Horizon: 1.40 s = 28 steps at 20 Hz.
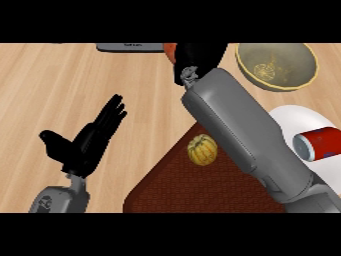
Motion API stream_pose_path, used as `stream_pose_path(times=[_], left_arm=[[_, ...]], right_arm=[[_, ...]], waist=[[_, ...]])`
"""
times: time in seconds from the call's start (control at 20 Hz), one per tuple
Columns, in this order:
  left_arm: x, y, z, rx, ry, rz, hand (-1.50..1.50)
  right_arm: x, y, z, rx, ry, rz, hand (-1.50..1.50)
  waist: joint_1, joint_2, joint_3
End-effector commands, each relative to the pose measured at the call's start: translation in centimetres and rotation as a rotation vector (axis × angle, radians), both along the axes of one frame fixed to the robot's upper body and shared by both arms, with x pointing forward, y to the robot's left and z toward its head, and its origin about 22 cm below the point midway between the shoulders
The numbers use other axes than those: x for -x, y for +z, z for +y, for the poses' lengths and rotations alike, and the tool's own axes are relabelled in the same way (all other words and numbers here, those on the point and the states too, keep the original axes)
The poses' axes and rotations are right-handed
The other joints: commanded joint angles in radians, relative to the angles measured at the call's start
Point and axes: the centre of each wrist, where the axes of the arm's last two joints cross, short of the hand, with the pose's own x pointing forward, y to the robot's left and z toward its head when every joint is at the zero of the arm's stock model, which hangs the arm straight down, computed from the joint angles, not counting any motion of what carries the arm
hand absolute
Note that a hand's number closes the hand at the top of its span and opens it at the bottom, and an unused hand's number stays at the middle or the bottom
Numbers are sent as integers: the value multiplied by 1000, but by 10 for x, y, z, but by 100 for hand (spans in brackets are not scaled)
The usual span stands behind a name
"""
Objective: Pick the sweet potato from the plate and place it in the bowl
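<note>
Right hand [196,59] fingers curled round an orange object, probably the sweet potato [170,49], left of the bowl [278,65]. Transport step; next: carry right over bowl, release. Left hand [84,140] rests, fingers spread, far left of bowl.

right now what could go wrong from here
1. The right hand sits at the counter's far edge, curled over something orange that is mostly hidden, so what it holds is hard to confirm.
2. The bowl lies just to its right; a short swing could clip the rim.
3. The right forearm crosses beside the white plate, and could nudge the red can lying on it.
</note>
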Motion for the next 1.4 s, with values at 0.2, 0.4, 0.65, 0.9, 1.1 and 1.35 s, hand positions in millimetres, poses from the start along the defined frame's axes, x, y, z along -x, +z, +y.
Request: stream_pose_path(times=[0.2, 0.4, 0.65, 0.9, 1.1, 1.35], left_arm=[[0, 5, 10, -9, 17, -24, 0], [7, 6, -1, 17, -4, 11, 0], [-1, 15, 2, -4, -3, -1, 0], [1, 11, -9, 4, -2, -3, 0], [10, -7, 2, -4, -7, -13, 0], [-5, 10, -3, -14, -19, -19, 0]], right_arm=[[-3, 45, -4, -9, -188, -87, 150], [-12, 70, -33, -19, -192, -148, 150], [-19, 74, -57, 11, -245, -141, 150], [-49, 46, -122, -39, -272, -200, 150], [-64, 52, -161, -57, -287, -212, 150], [-76, 8, -199, 8, -310, -157, 150]], waist=[[-6, 4, 1], [-6, 4, 1], [-11, 2, 1], [2, 10, 1], [10, 13, 1], [19, 17, 1]])
